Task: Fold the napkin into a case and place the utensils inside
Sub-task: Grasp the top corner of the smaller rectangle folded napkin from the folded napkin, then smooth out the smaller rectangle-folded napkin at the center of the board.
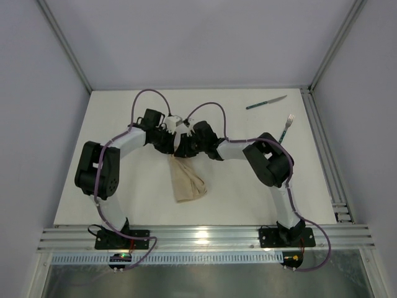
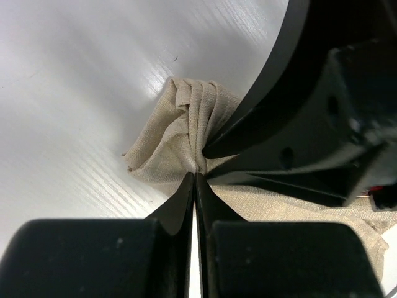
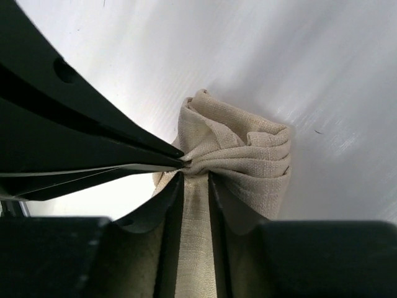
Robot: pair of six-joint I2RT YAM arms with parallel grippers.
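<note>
The beige napkin [image 1: 188, 181] is bunched up, its top gathered at mid-table and the rest trailing toward the near edge. My left gripper [image 1: 178, 144] is shut on the gathered part; in the left wrist view its jaws [image 2: 195, 175] meet tip to tip on the cloth [image 2: 173, 133]. My right gripper [image 1: 185, 145] faces it from the right. Its fingers [image 3: 195, 176] stand slightly apart, with a smooth band of napkin [image 3: 248, 155] running between them. The green-handled knife [image 1: 265, 102] lies at the far right. The fork [image 1: 285, 130] lies nearer, beside the right arm's elbow.
The white table [image 1: 118, 112] is bounded by an aluminium rail on the right [image 1: 325, 155] and slotted rails along the near edge [image 1: 205, 239]. Purple cables [image 1: 152, 93] loop above both wrists. Grey walls stand close behind and at both sides.
</note>
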